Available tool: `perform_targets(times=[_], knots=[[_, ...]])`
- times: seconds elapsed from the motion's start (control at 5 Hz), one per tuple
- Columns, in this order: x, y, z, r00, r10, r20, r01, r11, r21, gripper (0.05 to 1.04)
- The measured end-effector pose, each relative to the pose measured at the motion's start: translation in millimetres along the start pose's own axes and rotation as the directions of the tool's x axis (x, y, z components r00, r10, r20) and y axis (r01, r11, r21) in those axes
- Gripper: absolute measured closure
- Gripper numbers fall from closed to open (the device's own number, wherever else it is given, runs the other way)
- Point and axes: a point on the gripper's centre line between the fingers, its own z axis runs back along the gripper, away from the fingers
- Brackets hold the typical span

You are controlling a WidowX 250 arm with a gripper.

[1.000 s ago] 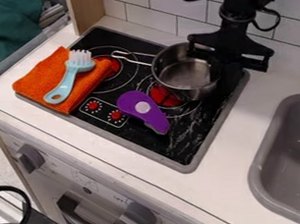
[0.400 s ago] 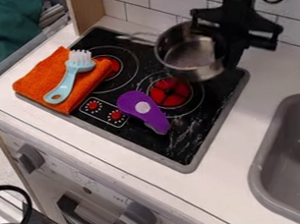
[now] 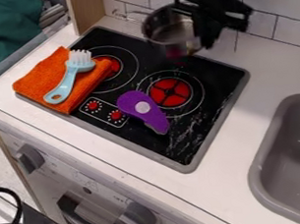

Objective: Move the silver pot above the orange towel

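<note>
Pot (image 3: 167,33) shifted twd tiles (image 3: 272,4) | rim btwn jaws | off stove (image 3: 211,91)

White tile wall (image 3: 280,21) behind black stovetop (image 3: 212,79). Pale wood panel (image 3: 86,11) near stovetop's far-left corner. White counter (image 3: 224,176) around stovetop; grey sink (image 3: 259,153) right of it. Green fabric (image 3: 5,30) beyond left side.

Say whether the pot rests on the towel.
No, the pot hangs in front of the tiles, while the brush lies on the towel.
</note>
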Motion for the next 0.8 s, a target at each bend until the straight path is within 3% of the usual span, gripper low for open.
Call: perform_targets(times=[0.4, 0.8], knots=[[11.4, 43.3, -28.2, 0.997, 0.031, -0.073, -0.028, 0.998, 0.048, 1.026], [9.1, 62.5, -33.5, 0.992, 0.04, -0.12, -0.028, 0.995, 0.101, 1.026]])
